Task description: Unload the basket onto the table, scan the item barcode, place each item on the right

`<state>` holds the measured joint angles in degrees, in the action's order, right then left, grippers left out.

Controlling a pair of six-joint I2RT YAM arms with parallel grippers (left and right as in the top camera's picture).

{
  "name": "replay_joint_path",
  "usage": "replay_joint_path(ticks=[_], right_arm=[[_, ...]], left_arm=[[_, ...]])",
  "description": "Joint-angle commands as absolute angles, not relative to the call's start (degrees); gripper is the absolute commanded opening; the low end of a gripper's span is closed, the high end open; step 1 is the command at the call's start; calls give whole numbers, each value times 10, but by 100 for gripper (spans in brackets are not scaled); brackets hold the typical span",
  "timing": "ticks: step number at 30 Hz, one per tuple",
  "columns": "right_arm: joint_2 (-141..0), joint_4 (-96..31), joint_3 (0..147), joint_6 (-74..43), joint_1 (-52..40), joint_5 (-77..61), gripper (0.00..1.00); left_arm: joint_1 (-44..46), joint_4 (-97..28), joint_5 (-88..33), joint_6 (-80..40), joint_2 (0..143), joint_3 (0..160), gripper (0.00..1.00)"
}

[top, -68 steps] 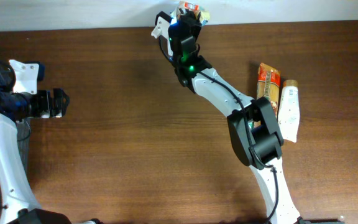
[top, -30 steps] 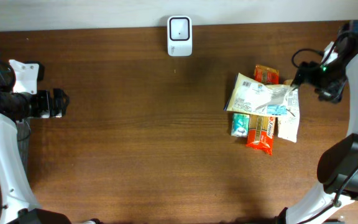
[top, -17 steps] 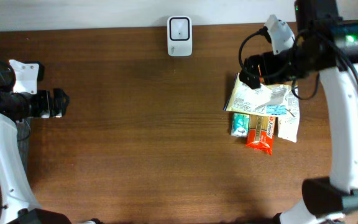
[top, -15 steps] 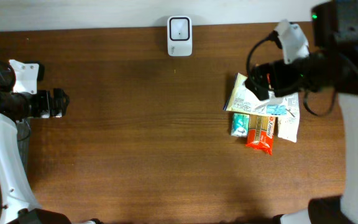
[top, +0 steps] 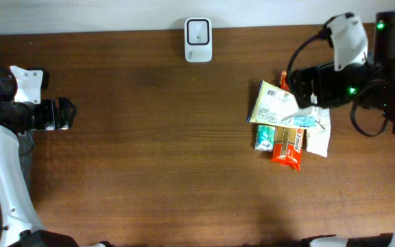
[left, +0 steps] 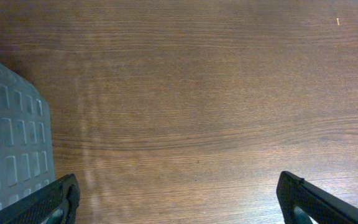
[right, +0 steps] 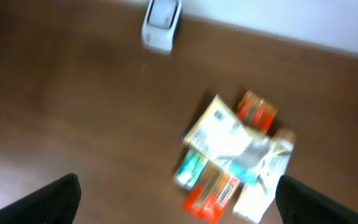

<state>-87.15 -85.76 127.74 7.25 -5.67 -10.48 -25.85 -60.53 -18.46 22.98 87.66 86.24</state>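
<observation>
Both pairs of jaws: how do they stand?
Left jaws wide apart, nothing between them, over bare counter [left: 191,93] beside a grey dimpled sheet [left: 11,149]. Right jaws spread too, empty, high over the packets.
And the items?
Piled at the right: a pale pouch [top: 274,104] on top of a green packet [top: 265,137] and an orange packet [top: 288,147]. The white scanner [top: 198,30] sits well apart, at the counter's far edge.
</observation>
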Motion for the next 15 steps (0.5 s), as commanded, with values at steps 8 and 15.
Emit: replay_joint_path(ticks=[8, 15], right_arm=[[-639, -509, 940, 74, -59, -23, 99], [-378, -148, 490, 103, -48, -26, 99]], left_arm=[[-261, -605, -187, 237, 878, 862, 99], [-260, -605, -186, 237, 878, 862, 99]])
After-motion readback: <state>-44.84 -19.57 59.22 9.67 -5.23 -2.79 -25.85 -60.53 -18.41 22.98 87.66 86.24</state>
